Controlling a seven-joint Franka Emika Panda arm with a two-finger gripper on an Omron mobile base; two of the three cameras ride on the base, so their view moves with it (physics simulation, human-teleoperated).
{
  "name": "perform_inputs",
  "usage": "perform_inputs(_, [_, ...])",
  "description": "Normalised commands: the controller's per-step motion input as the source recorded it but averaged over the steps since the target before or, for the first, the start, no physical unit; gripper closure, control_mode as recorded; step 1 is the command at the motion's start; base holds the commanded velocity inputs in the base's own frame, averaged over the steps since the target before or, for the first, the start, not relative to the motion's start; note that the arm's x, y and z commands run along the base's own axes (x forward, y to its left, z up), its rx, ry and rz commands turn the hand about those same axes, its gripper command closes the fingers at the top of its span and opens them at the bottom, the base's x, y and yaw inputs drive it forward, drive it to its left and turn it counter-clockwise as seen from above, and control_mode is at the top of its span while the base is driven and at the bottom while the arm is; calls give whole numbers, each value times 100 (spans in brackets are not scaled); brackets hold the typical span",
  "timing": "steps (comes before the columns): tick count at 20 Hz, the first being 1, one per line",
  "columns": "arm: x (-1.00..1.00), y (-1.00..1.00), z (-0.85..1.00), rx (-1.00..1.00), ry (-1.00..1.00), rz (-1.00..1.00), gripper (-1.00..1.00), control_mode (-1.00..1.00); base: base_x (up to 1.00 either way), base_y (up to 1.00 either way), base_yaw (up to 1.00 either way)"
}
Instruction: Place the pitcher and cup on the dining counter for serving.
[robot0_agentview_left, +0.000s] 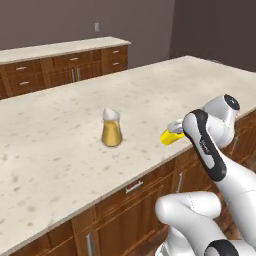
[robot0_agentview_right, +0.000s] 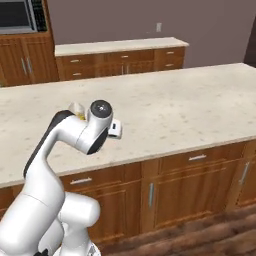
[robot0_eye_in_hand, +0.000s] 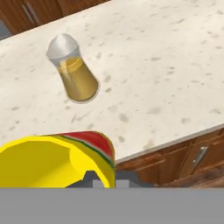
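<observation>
- The gripper (robot0_agentview_left: 176, 128) is clasping the cup (robot0_agentview_left: 170, 136), carrying it tilted above the surface (robot0_agentview_left: 60, 145) edge.
- The pitcher (robot0_agentview_left: 111, 128) is standing ahead of the gripper; next, I judge, comes setting the cup upright beside it.

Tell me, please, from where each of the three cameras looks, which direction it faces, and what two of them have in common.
Left base view: behind the arm's left, facing forward and down at the dining counter; arm rises lower right.
Right base view: behind its right, same counter; arm rises lower left, hiding most of the pitcher.
Hand view: on the hand, looking down over the tilted cup.
Left base and hand views share pitcher and cup.
</observation>
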Motion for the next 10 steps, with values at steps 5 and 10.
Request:
perform_inputs(5, [0, 0, 0, 0, 0, 0, 100, 100, 79, -80, 48])
perform_inputs(10, [0, 0, 0, 0, 0, 0, 100, 100, 46, -85, 50])
